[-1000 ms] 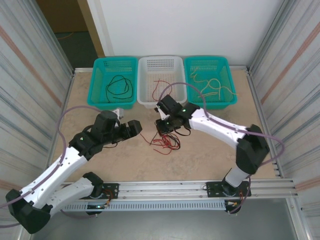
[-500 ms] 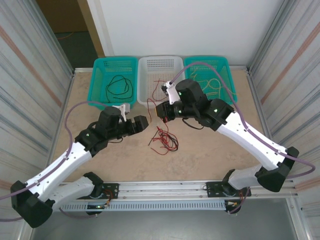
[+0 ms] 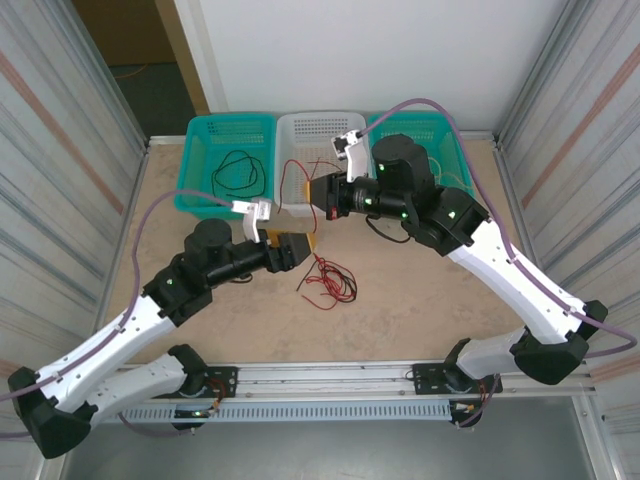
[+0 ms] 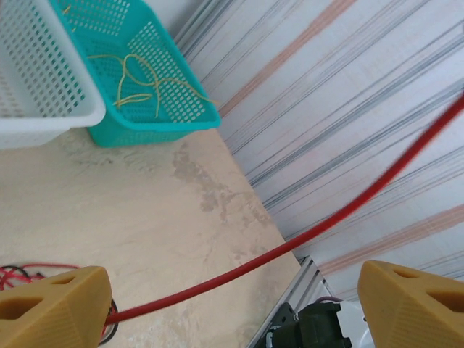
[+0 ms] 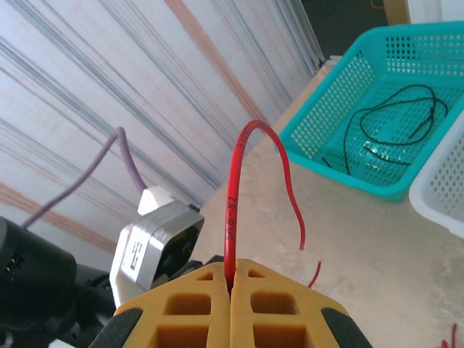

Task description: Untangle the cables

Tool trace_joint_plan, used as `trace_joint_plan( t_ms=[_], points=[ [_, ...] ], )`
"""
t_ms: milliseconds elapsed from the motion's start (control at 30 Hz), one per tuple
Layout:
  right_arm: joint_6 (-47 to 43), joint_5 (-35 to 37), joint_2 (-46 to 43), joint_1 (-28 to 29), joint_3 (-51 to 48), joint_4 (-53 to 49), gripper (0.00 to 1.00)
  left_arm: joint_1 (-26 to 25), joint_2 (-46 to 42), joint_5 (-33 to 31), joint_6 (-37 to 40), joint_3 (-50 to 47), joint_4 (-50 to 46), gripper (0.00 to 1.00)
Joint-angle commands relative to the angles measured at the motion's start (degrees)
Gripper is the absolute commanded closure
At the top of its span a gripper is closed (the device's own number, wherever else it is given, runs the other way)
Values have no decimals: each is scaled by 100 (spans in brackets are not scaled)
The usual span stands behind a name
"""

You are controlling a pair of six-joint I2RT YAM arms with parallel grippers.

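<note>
Right gripper (image 3: 318, 193): we see its tan fingers pressed together on a thin red wire (image 5: 230, 196). The wire stands up from between them, arches over and hangs free toward 4 o'clock in the right wrist view.
Left gripper (image 4: 232, 290): its tan fingers (image 4: 51, 308) stand wide apart. The red wire runs from the inner edge of the left-hand finger, which it touches, up toward 2 o'clock and out of frame.
Gripper positions: in the top view the right gripper hovers just in front of the white basket. The left gripper sits near it at its 7 o'clock, above the beige tabletop (image 3: 420, 300).
Loose heap of red and black cables (image 3: 326, 282): it lies on the tabletop at 6 o'clock from the right gripper, just beside the left gripper at its 4 o'clock.
White plastic mesh basket (image 3: 320, 135): it stands at 12 o'clock on the table, between the two teal baskets and touching both. We see some red wire in it.
Left teal plastic mesh basket (image 3: 205, 135): it stands at 11 o'clock and holds looped black cables (image 3: 240, 172).
Right teal plastic mesh basket (image 4: 170, 109): it stands at 1 o'clock and holds pale yellow cables (image 4: 138, 80), partly hidden by the right arm in the top view.
</note>
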Motion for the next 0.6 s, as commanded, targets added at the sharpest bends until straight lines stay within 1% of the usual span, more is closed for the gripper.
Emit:
trace_joint_plan(
  t_ms=[0,67,167,300,500,567],
  points=[
    [457,-383,-78,-135,26,498,100,-74,5,158,512,319,293,11],
    [606,-508,-94,-193,-62,617,100,-134,107,174,669,469,191,11],
    [810,-648,-141,-257,-201,810,100,-243,331,125,964,720,-100,14],
    [917,-743,-160,-277,-280,902,100,-399,548,-166,1318,955,-479,20],
    [1088,-912,-207,-368,-364,1019,100,-427,717,-92,1402,1046,-529,44],
    [1157,-935,-229,-411,-415,1100,100,-442,731,-86,1390,1029,-518,55]
  ],
)
